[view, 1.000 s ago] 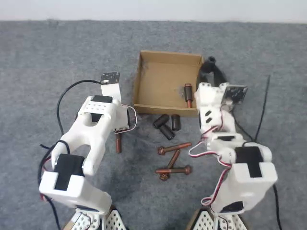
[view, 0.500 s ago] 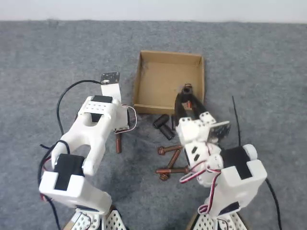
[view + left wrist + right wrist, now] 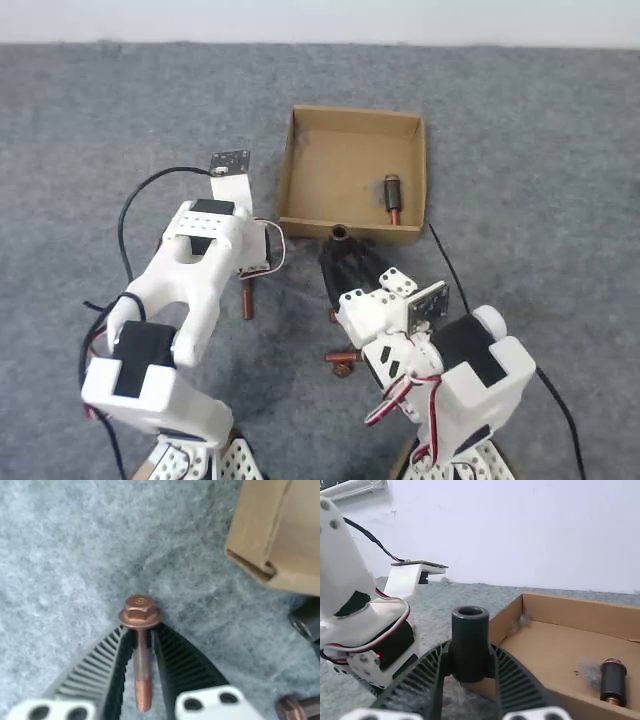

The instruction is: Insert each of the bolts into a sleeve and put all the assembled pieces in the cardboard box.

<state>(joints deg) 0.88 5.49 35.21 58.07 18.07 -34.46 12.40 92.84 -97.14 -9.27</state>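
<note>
One copper hex-head bolt clamped in left pincer, one upright black tubular sleeve clamped in right pincer

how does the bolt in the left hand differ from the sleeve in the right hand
The bolt is copper-coloured, the sleeve black. The bolt is slim with a hex head and threaded tip; the sleeve is a thicker hollow tube. The bolt's head pokes past the left hand; the sleeve stands upright in the right hand, open end up. Each is gripped by one hand.
</note>
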